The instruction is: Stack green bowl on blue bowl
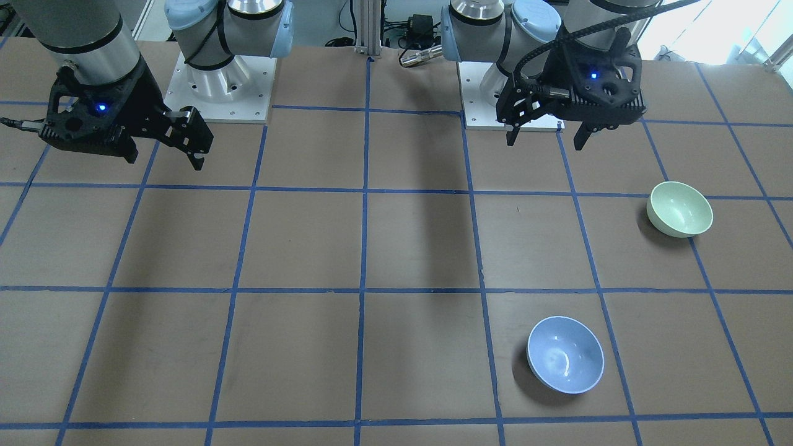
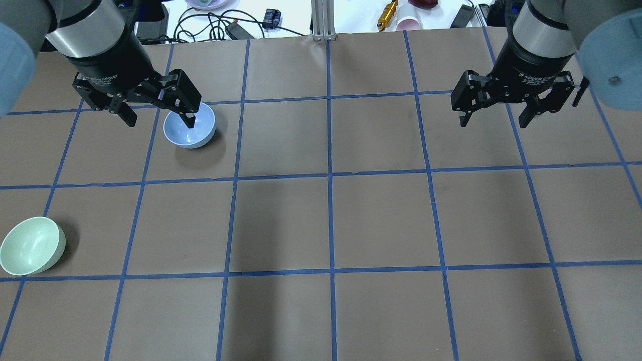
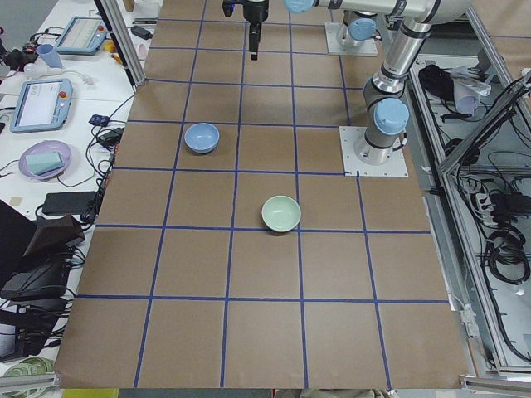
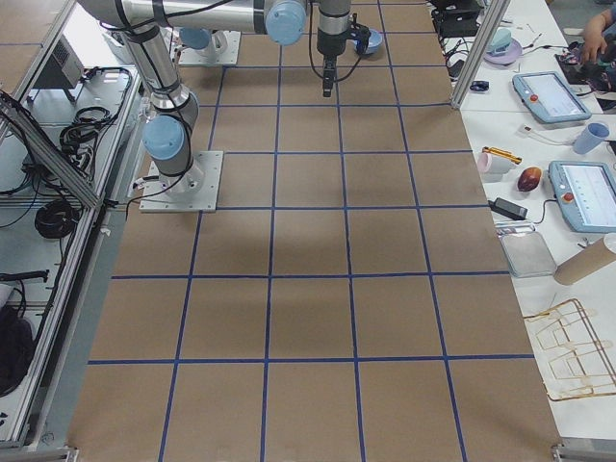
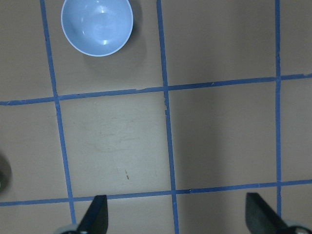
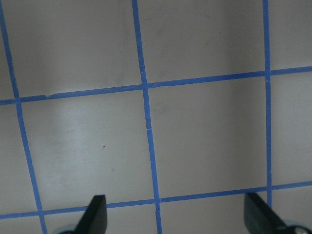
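The pale green bowl point(image 1: 679, 209) sits upright on the table near the robot's left edge; it also shows in the overhead view point(image 2: 31, 245) and the left side view point(image 3: 281, 214). The light blue bowl point(image 1: 565, 354) sits upright farther out from the robot, about one grid square away from the green bowl point(image 2: 189, 126) point(image 3: 202, 138) point(image 5: 97, 25). My left gripper point(image 2: 160, 123) point(image 1: 545, 142) point(image 5: 178, 217) hangs open and empty high above the table, touching neither bowl. My right gripper point(image 2: 494, 123) point(image 1: 164, 161) point(image 6: 176, 217) is open and empty over bare table on the other side.
The brown table point(image 2: 381, 215) carries a grid of blue tape. The two arm bases point(image 1: 223, 80) point(image 1: 495, 93) stand at the robot's edge. Cables, cups and small items point(image 2: 396, 15) lie beyond the far edge. Tablets point(image 4: 558, 96) lie on a side table.
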Tool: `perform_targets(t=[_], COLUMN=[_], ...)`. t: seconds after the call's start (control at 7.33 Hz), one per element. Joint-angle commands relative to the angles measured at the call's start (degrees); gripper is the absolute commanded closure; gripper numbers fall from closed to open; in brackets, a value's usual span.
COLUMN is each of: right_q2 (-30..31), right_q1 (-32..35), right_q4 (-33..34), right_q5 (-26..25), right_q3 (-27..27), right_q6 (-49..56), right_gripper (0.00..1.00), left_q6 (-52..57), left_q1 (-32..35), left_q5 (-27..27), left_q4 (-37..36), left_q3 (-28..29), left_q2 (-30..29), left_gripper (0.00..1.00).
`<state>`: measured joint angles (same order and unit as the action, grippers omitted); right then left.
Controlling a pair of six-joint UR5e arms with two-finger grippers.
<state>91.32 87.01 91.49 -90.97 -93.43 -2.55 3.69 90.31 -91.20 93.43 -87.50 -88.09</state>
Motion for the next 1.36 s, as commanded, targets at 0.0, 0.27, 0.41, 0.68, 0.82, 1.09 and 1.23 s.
perform_targets(t=[0.0, 0.27, 0.41, 0.68, 0.82, 1.09, 1.23], right_q2=[0.0, 0.0, 0.0, 0.0, 0.0, 0.0, 0.0], right_q1=[0.0, 0.0, 0.0, 0.0, 0.0, 0.0, 0.0], right_q4=[0.0, 0.0, 0.0, 0.0, 0.0, 0.0, 0.0], right_q5=[0.0, 0.0, 0.0, 0.0, 0.0, 0.0, 0.0], right_q3=[0.0, 0.0, 0.0, 0.0, 0.0, 0.0, 0.0], right_q6=[0.0, 0.0, 0.0, 0.0, 0.0, 0.0, 0.0], right_gripper=[0.0, 0.0, 0.0, 0.0, 0.0, 0.0, 0.0], left_q6=[0.0, -0.1, -0.1, -0.1, -0.1, -0.1, -0.1], left_q1=[0.0, 0.0, 0.0, -0.8, -0.8, -0.9, -0.9], left_q5=[0.0, 0.0, 0.0, 0.0, -0.1, 0.1, 0.0], left_q4=[0.1, 0.3, 0.4, 0.9, 0.9, 1.2, 1.2], left_q3=[0.3, 0.3, 0.3, 0.3, 0.3, 0.3, 0.2], left_q2=[0.0, 0.0, 0.0, 0.2, 0.4, 0.6, 0.6], left_gripper=[0.0, 0.0, 0.0, 0.0, 0.0, 0.0, 0.0])
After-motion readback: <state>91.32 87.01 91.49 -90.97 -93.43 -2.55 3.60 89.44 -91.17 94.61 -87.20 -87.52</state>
